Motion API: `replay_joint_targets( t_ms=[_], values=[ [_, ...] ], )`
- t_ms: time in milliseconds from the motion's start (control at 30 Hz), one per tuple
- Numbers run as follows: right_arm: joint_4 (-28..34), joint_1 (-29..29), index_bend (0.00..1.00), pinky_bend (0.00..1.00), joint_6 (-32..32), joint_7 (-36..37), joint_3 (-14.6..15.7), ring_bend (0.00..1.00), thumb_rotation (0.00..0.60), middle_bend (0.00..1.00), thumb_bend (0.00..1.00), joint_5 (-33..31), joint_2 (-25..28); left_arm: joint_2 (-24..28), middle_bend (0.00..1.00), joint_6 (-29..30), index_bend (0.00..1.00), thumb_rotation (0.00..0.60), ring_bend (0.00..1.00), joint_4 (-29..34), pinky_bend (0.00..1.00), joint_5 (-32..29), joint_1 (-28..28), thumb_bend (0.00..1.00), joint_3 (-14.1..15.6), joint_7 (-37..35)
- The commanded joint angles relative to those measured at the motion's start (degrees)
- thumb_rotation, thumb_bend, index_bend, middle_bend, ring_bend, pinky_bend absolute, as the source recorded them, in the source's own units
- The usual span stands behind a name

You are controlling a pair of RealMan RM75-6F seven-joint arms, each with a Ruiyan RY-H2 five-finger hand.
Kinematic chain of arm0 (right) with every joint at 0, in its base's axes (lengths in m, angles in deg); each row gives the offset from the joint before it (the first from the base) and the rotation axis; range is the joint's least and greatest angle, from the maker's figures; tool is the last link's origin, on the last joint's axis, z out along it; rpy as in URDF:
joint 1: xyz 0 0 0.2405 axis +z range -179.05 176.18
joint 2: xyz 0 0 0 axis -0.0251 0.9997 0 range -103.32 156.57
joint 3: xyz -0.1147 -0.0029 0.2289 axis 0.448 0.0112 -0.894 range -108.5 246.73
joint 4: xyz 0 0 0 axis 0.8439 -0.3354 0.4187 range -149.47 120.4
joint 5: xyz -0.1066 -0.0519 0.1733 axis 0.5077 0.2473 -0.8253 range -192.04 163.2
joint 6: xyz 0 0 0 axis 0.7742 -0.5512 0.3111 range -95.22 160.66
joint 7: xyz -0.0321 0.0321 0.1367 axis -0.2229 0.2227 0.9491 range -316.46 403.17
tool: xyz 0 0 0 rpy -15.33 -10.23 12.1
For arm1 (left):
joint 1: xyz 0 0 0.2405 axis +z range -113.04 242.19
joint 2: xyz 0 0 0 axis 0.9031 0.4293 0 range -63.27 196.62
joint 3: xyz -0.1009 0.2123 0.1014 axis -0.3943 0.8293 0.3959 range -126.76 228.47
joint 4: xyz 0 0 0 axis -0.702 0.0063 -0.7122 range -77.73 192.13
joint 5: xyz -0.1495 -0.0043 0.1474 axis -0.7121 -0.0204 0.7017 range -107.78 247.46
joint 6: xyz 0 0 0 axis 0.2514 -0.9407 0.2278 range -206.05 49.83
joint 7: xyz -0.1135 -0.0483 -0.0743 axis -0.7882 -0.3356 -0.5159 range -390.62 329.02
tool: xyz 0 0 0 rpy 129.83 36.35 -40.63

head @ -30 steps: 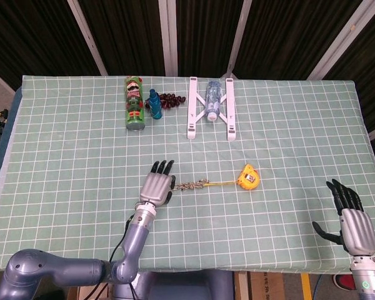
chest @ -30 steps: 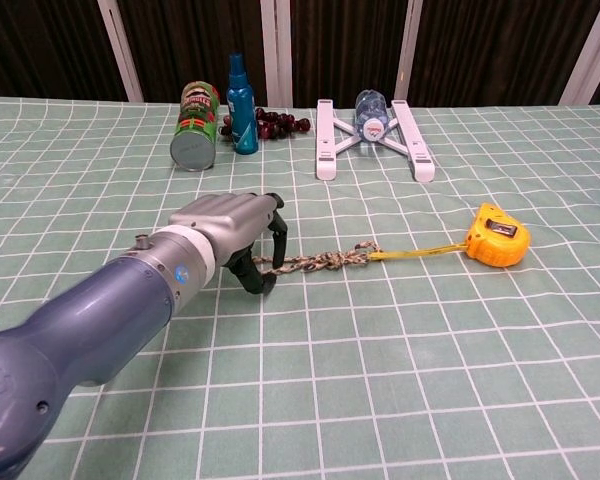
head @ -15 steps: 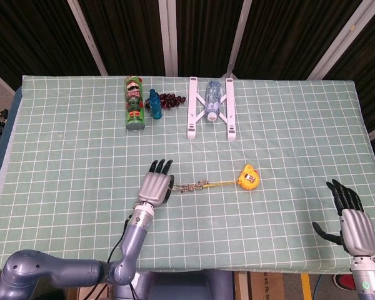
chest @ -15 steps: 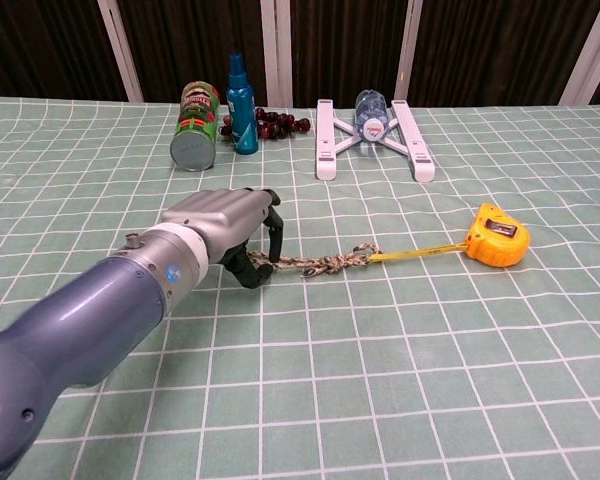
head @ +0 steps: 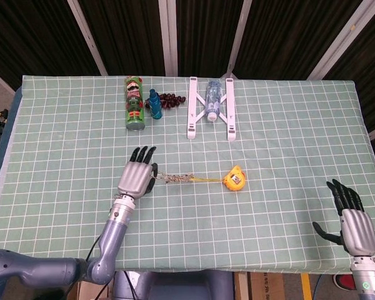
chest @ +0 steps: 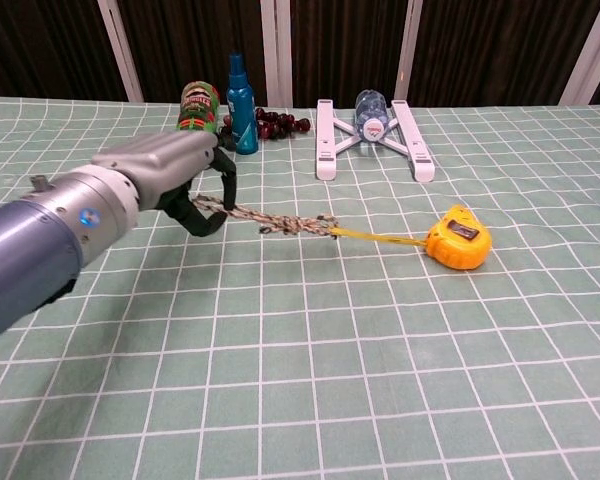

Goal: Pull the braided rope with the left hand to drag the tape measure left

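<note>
On the green checked cloth, left of centre, the left hand (head: 135, 179) has the braided rope (head: 174, 178) caught between its thumb and curled index finger, and in the chest view the dark fingertip hooks down over the rope's near end while the thumb closes beneath it. From there the rope runs right, lifted a little off the cloth near the hand, and joins a thin yellow tape strip that leads to the tape measure (head: 234, 180), which sits on the cloth near the middle of the table (head: 300, 125). Over at the near right corner the right hand (head: 352, 220) is held above the cloth, fingers spread, holding nothing and touching none of the objects.
</note>
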Motion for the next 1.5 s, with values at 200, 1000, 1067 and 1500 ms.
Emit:
replay_joint_targets(
  t_ms=[200, 1000, 1067, 1500],
  values=[
    [-0.1, -0.1, 0.0, 0.0, -0.3, -0.5, 0.1, 0.0, 0.6, 0.0, 0.27, 0.4, -0.2, 12.7, 0.05, 4.4, 0.55, 0.6, 0.0, 8.6, 0.0, 4.6, 6.8, 0.56, 1.8, -5.6],
    [-0.3, -0.5, 0.0, 0.0, -1.8, -1.8, 0.6, 0.0, 0.6, 0.0, 0.27, 2.3, -0.5, 35.7, 0.0, 8.4, 0.44, 0.6, 0.0, 6.4, 0.0, 12.6, 24.3, 0.38, 8.7, -27.5],
    [-0.4, -0.5, 0.0, 0.0, -1.8, -1.9, 0.6, 0.0, 0.6, 0.0, 0.27, 2.3, -0.5, 37.0, 0.0, 6.6, 0.36, 0.6, 0.0, 7.2, 0.0, 12.3, 24.8, 0.23, 9.5, -28.2],
    [-0.7, -0.6, 0.0, 0.0, -2.1, -2.4, 1.2, 0.0, 0.6, 0.0, 0.27, 3.7, -0.3, 41.6, 0.0, 14.1, 0.14, 0.6, 0.0, 15.3, 0.0, 26.2, 34.6, 0.08, 15.2, -40.0]
  ],
)
